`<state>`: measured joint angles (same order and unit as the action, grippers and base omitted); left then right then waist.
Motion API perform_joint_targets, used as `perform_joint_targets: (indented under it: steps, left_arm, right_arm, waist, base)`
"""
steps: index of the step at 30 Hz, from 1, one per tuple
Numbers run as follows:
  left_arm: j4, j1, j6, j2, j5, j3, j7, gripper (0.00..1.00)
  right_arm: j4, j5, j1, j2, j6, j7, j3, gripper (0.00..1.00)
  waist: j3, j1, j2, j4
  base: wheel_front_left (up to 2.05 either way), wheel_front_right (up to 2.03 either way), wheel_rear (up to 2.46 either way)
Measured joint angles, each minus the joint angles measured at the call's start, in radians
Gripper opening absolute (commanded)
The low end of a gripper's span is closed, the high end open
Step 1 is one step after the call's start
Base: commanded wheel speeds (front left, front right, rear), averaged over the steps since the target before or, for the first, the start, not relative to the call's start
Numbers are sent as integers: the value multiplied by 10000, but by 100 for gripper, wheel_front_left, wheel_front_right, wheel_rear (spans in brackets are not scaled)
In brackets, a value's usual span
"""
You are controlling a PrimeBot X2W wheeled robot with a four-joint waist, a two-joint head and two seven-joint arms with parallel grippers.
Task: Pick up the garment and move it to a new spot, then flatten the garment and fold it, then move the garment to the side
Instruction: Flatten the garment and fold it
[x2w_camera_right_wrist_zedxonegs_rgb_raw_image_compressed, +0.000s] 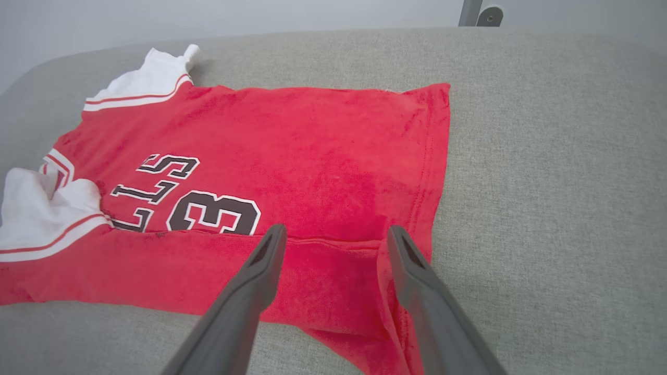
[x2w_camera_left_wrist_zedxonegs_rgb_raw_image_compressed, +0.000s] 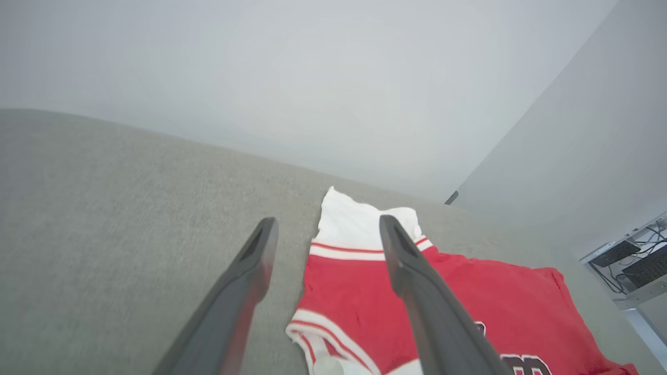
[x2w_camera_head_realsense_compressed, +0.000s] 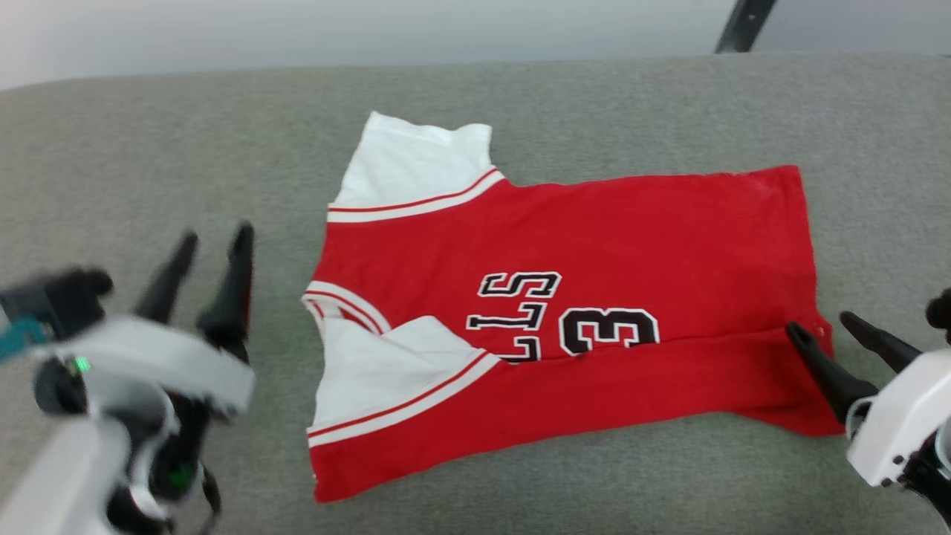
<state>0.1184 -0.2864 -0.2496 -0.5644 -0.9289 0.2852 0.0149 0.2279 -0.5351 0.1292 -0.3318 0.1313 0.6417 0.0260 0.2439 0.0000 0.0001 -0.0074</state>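
The garment [x2w_camera_head_realsense_compressed: 594, 245] is a red jersey with white sleeves and black-and-white chest lettering. It lies on the grey padded surface [x2w_camera_head_realsense_compressed: 148, 148], collar to the left, with its near long side folded over the chest print. My left gripper [x2w_camera_head_realsense_compressed: 218, 238] hovers open to the left of the collar, holding nothing. In the left wrist view the garment [x2w_camera_left_wrist_zedxonegs_rgb_raw_image_compressed: 359, 291] lies beyond my left gripper [x2w_camera_left_wrist_zedxonegs_rgb_raw_image_compressed: 327, 225]. My right gripper [x2w_camera_head_realsense_compressed: 817, 321] is open over the hem's near right corner. In the right wrist view the garment [x2w_camera_right_wrist_zedxonegs_rgb_raw_image_compressed: 312, 156] spreads ahead of my right gripper [x2w_camera_right_wrist_zedxonegs_rgb_raw_image_compressed: 336, 232], which is empty above the folded edge.
The grey padded surface [x2w_camera_right_wrist_zedxonegs_rgb_raw_image_compressed: 547, 156] stretches wide on every side of the garment. A dark slanted post [x2w_camera_head_realsense_compressed: 743, 24] rises behind its far edge. A pale wall stands beyond, and some equipment with cables [x2w_camera_left_wrist_zedxonegs_rgb_raw_image_compressed: 633, 260] shows at the far right of the left wrist view.
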Motion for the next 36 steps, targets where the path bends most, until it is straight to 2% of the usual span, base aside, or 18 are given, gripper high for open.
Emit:
perform_joint_targets:
  steps: [7,12,16,21,25,31,36]
  left_arm:
    - [-1942,-2754,874,-445,330,-4,-355,100]
    - [-3749,-4792,1787,-802,660,414,-1037,100]
    - [-5348,-6226,2474,-834,874,980,-1870,100]
    - [-7505,-7670,3281,-671,953,1758,-3434,100]
    - [-8819,-8342,3622,-698,922,2307,-4811,100]
    - [-9919,-9145,3741,-828,458,2719,-6596,100]
    - [-9862,-9495,3772,-917,322,3072,-6886,100]
  right_arm:
    - [-222,-8,648,351,0,-485,-575,100]
    - [-359,-8,1016,508,0,-913,-794,100]
    - [-489,-15,1297,637,0,-1290,-947,100]
    - [-688,-35,1593,734,0,-1643,-1246,100]
    - [-869,-92,1753,794,0,-1804,-1482,100]
    - [-1124,-105,1949,660,0,-1843,-1937,100]
    - [-1233,-178,2091,571,0,-1935,-1988,100]
  waist:
    - [299,1,0,-649]
    - [731,0,0,-1174]
    - [1134,0,0,-1586]
    - [1606,0,0,-2084]
    - [1920,0,0,-2446]
    - [2347,0,0,-2862]
    - [2599,0,0,-3012]
  base:
    - [0,0,0]
    - [0,0,0]
    - [0,0,0]
    - [0,0,0]
    - [0,0,0]
    - [0,0,0]
    - [0,0,0]
